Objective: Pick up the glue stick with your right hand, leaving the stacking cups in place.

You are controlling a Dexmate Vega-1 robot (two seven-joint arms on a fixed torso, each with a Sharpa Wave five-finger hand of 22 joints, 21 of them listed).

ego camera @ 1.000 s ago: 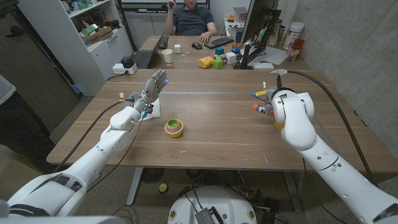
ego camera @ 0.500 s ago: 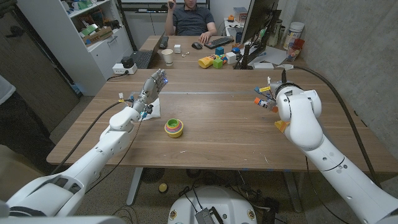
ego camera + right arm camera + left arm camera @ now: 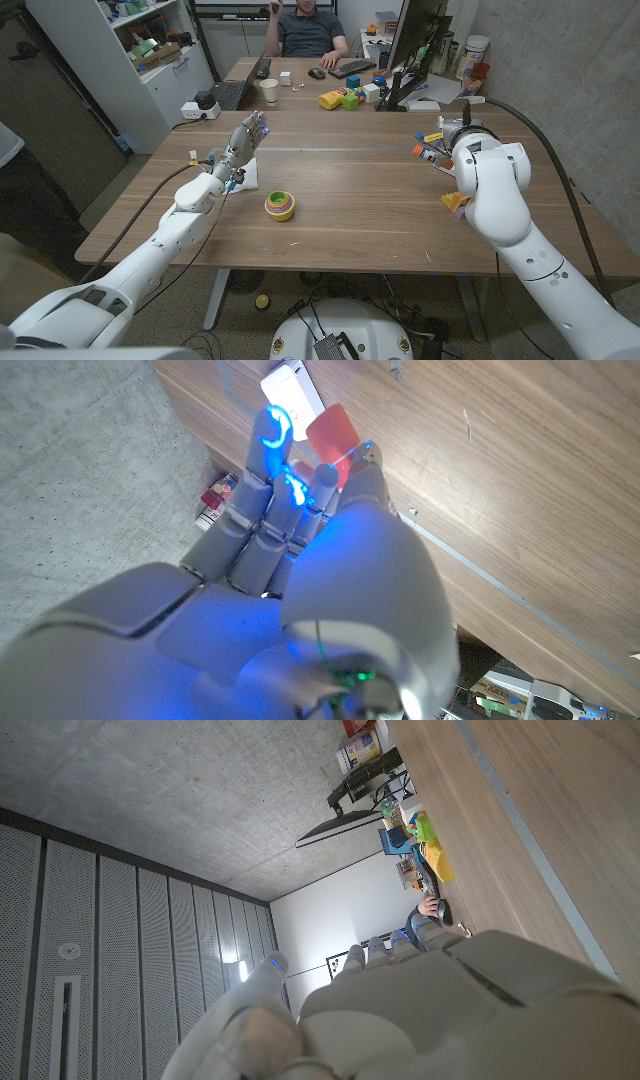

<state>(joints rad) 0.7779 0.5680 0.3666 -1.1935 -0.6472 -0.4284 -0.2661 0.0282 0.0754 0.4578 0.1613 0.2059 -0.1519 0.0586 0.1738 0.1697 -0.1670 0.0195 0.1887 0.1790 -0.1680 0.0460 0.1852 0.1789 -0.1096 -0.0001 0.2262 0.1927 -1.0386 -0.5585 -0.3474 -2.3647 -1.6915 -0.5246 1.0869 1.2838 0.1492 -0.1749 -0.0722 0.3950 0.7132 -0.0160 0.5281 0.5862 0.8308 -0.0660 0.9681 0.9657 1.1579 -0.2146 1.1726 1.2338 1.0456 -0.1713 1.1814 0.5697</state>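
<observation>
My right hand (image 3: 437, 148) hangs above the table's right side and grips the glue stick (image 3: 424, 153), whose orange-red end pokes out toward the table's middle. In the right wrist view the fingers (image 3: 270, 490) curl around the red glue stick (image 3: 333, 430). The stacking cups (image 3: 280, 206), a nested yellow, green and pink set, sit left of the table's middle, far from that hand. My left hand (image 3: 246, 134) is raised over the table's left part, fingers apart and holding nothing; its back (image 3: 420, 1010) shows in the left wrist view.
A white sheet (image 3: 247, 177) lies under my left wrist. A yellow object (image 3: 453, 202) sits beside my right forearm, and a white item (image 3: 447, 116) lies near the far right edge. Beyond are toy blocks (image 3: 345, 97), a monitor (image 3: 415, 40) and a seated person (image 3: 310, 30).
My right hand has risen with the glue stick in it. The left hand and the stacking cups have stayed put.
</observation>
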